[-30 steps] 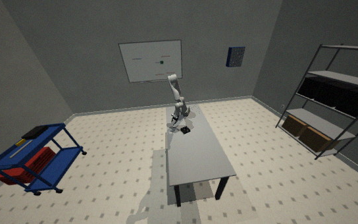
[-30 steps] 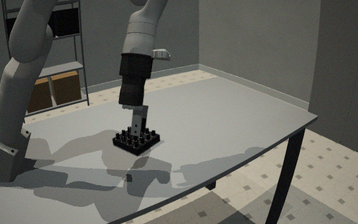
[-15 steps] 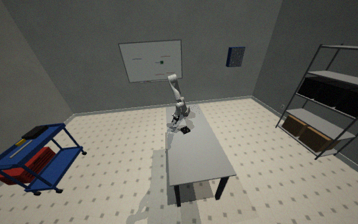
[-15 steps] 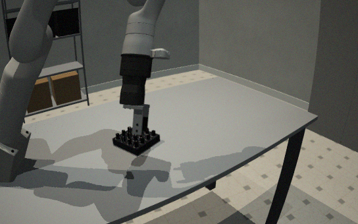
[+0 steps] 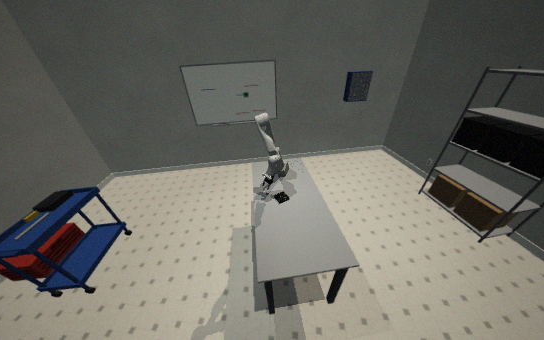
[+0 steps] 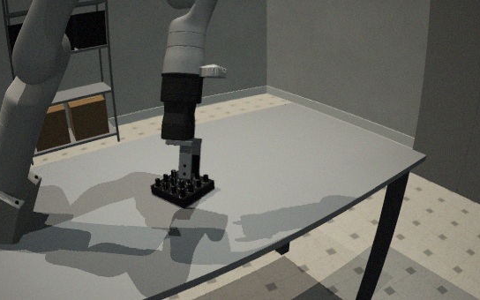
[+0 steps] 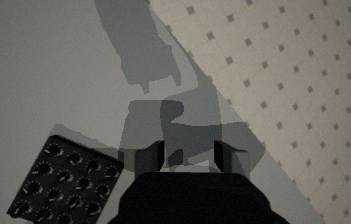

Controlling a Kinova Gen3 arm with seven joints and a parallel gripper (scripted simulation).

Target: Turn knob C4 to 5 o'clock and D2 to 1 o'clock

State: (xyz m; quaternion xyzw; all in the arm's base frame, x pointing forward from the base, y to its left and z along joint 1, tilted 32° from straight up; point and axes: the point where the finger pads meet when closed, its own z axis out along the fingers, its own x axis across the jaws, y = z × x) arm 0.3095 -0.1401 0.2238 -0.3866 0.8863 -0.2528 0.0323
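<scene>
Open end effector hangs beside the knob box, gripping nothing

The knob box (image 5: 284, 199) (image 6: 168, 198) (image 7: 68, 180) stands on the worktop (image 5: 295, 240) (image 6: 304, 141) (image 7: 36, 75), its rows of short black knobs facing up. The end effector (image 5: 264, 187) (image 6: 186, 176) (image 7: 189, 151) is wide open, with nothing between its fingers. It points down beside the knob box, on the side toward the worktop's near long edge in the exterior view, and is raised above the worktop. In that view the fingers cover part of the knobs; the wrist view shows the knob box off to one side of them, with a gap between.

Pale lines show on several knobs in the wrist view, but the printed names are too small to read, so which knobs are C4 and D2, and where they point, cannot be told. The lower part of the knob box is cut off there.

The arm (image 5: 266, 135) (image 6: 185, 48) reaches over from its base, which stands at the worktop's end nearer the whiteboard (image 5: 220, 105). Overlapping shadows lie on the worktop beside the knob box. Well apart from the knob box, a blue cart (image 5: 92, 250) and a shelf unit (image 5: 515, 120) (image 6: 84, 92) stand on opposite sides of the worktop.
</scene>
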